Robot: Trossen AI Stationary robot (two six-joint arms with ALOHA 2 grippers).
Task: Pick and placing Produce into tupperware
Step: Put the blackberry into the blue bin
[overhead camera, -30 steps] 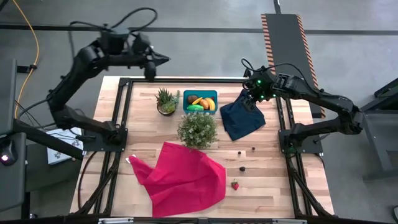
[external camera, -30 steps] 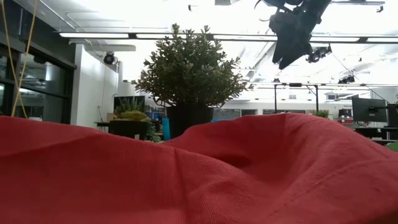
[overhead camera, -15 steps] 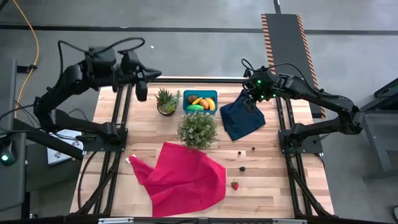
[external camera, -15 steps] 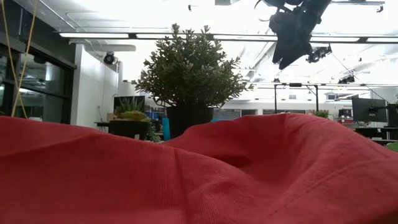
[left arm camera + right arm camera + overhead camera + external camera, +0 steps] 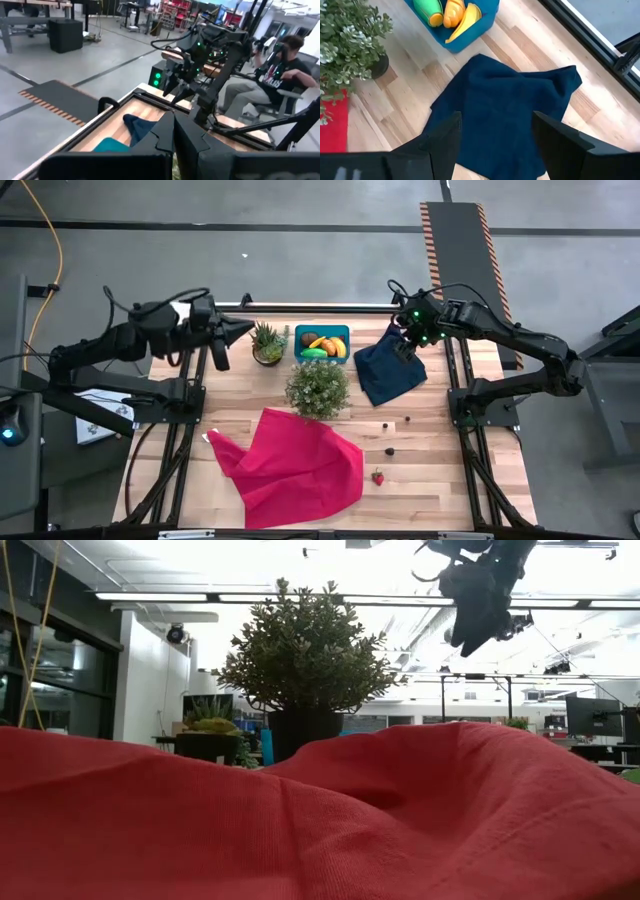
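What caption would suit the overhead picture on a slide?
Open right gripper hovers over a navy cloth beside the teal tub of toy produce; strawberry waits.

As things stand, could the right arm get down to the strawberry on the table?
Probably yes: the strawberry lies bare on the wood beside the red cloth, and the right gripper hangs open above the navy cloth.

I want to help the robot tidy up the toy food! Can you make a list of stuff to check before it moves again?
1. Right claw open and empty: ok.
2. Right claw over the produce left to pick: not ok, it hangs above the navy cloth.
3. Tupperware in place with room left: ok; the banana and other pieces lie inside.
4. Strawberry in plain sight on bare table: ok.
5. Dark bits uncovered: ok.
6. Left claw shut and out of the way: ok, by the table's left edge.
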